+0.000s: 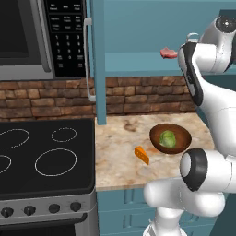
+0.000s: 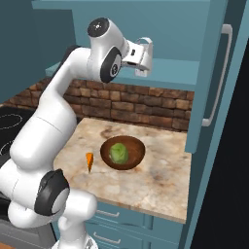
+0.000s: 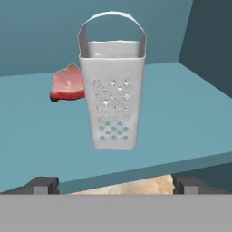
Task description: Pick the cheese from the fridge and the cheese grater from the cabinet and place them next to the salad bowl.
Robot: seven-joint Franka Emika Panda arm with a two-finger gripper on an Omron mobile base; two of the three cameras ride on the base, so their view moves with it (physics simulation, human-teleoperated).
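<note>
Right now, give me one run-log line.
pincer: open, facing cheese grater on cabinet shelf | cheese: on counter by salad bowl

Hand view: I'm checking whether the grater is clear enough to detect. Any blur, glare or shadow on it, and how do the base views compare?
Hand view: grater sharp, evenly lit, no glare, its holes distinct; meat beside it equally crisp. Left base view: soft flat light, faint shading under the bowl. Right base view: cheese small but unblurred.

Cheese grater point(image 3: 112, 90) stood upright on cabinet point(image 2: 160, 73) shelf, meat point(image 3: 67, 83) behind-left; cheese point(image 1: 142, 155) lay on surface point(image 1: 115, 156) just left of salad bowl point(image 1: 157, 140).
</note>
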